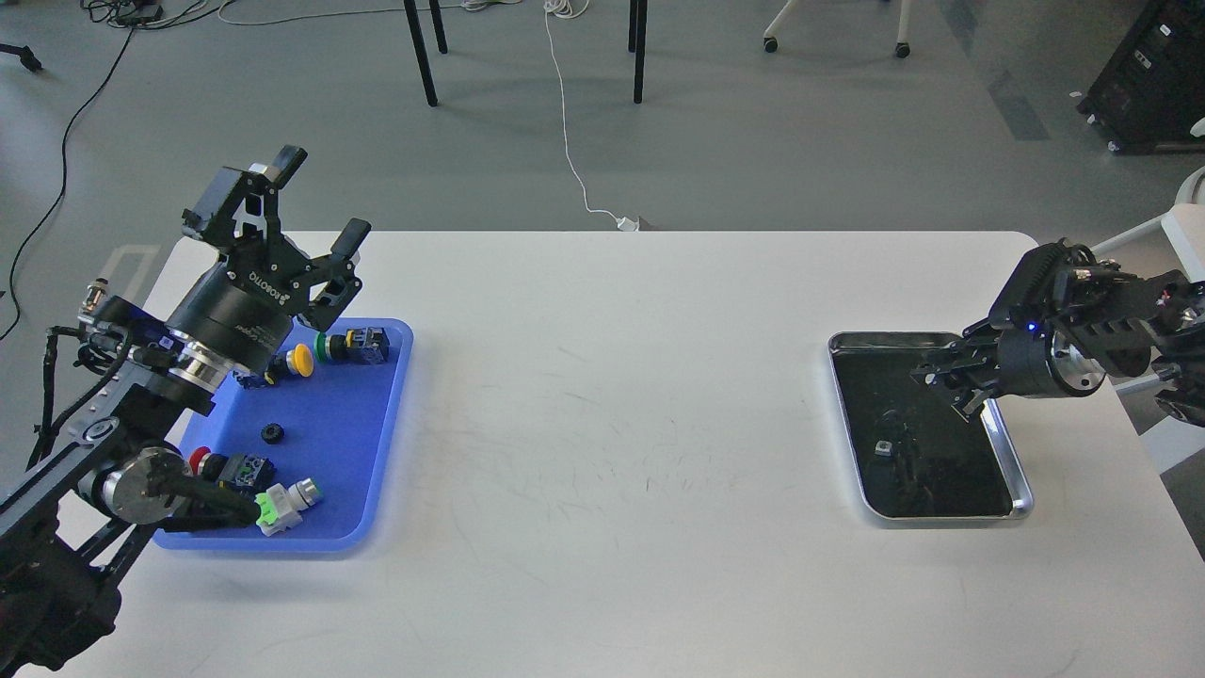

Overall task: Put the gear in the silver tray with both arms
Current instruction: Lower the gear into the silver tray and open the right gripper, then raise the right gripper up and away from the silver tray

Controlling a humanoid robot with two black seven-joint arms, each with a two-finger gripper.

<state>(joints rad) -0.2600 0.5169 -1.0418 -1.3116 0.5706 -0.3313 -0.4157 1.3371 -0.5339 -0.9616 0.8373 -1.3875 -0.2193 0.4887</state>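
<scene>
- A white table (612, 424) with rounded corners stands on a grey floor (753, 141); behind it are dark chair legs (424, 56), a white cable (570, 141) running to the table's far edge, and black cables at the upper left.
- A blue tray (348, 452) lies at the left of the table, partly under the left arm (122, 405).
- In the blue tray lie several push-button switches: a yellow-capped one (299, 360) and a green-ringed one (353, 346) near the far end, a red-capped one (231, 468) and a white and green one (287, 497) near the close end.
- A small black gear (273, 434) lies alone on the bare blue middle of that tray, apart from the switches.
- The left gripper (325, 202) is raised above the far end of the blue tray, its two fingers spread wide and holding nothing.
- The silver tray (1012, 471) lies at the right of the table, well apart from the blue one, with a dark shiny bottom.
- A small pale spot shows on the silver tray's bottom, toward its left side; what it is cannot be told.
- The right arm (1083, 330) comes in from the right, and the right gripper (941, 377) hangs over the far right part of the silver tray, pointing left; its fingers look dark and close together, and whether they are parted cannot be told.
</scene>
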